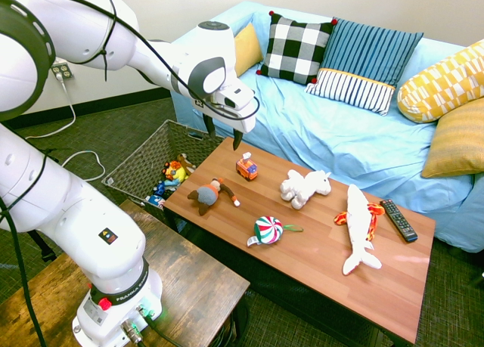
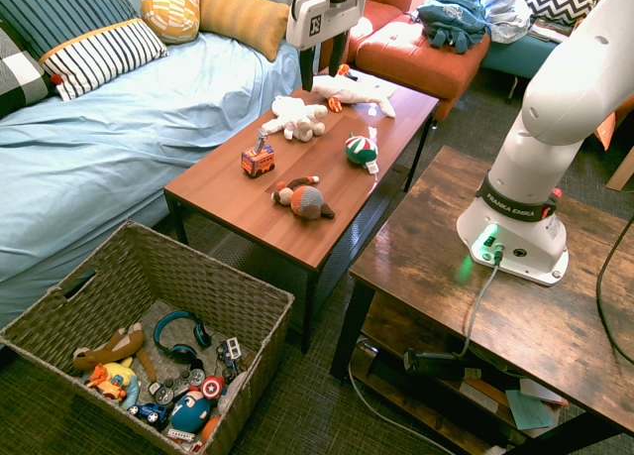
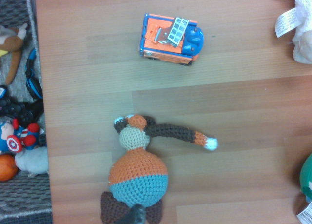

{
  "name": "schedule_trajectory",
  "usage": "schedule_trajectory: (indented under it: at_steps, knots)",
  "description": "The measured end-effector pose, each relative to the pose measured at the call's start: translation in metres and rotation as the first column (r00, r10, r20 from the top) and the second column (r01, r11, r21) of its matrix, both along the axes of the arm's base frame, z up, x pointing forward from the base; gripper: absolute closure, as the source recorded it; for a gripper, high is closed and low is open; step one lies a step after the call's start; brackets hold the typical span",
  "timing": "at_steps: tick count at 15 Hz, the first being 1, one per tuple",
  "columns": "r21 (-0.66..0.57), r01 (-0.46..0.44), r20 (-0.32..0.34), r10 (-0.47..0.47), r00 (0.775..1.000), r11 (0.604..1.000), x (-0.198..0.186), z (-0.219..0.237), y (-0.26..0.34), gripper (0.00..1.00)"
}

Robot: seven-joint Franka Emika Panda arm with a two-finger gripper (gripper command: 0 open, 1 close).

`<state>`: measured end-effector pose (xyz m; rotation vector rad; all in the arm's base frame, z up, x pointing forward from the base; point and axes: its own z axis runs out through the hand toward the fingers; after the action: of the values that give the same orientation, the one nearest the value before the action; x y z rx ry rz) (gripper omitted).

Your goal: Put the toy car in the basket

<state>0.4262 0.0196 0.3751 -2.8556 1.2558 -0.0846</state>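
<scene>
On the surface, the toy car stands untouched near the basket-side end, beside a crocheted animal. Above, the hand hangs empty, fingers apart. Grasp, carry and release into the basket all remain.

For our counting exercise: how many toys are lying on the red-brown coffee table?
5: toy car near the sofa-side edge, crocheted animal nearest the basket, white plush mid-table, striped ball at the front edge, shark beside the remote.

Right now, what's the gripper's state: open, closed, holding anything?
Gripper: open, holding nothing, above the table's basket end; the toy car sits untouched on the table.
</scene>
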Motion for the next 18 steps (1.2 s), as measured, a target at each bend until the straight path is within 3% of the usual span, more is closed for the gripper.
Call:
schedule_trajectory:
  at_steps: [2, 4, 6, 10, 13, 16, 18]
  knots:
    - [0.000, -0.017, -0.006, 0.017, 1.000, 1.000, 0.002, -0.002, -0.001, 0.00]
    - [-0.043, -0.113, 0.025, 0.115, 0.993, 0.993, 0.017, 0.001, -0.004, 0.00]
    - [-0.098, -0.231, 0.043, 0.236, 0.971, 0.968, 0.045, -0.010, -0.007, 0.00]
    - [-0.063, -0.413, 0.022, 0.414, 0.910, 0.909, 0.106, -0.066, -0.014, 0.00]
    - [0.024, -0.524, 0.002, 0.524, 0.852, 0.851, 0.124, -0.114, -0.010, 0.00]
    - [0.011, -0.593, 0.002, 0.593, 0.805, 0.805, 0.138, -0.156, -0.006, 0.00]
    - [0.009, -0.659, -0.001, 0.659, 0.752, 0.752, 0.144, -0.189, -0.005, 0.00]
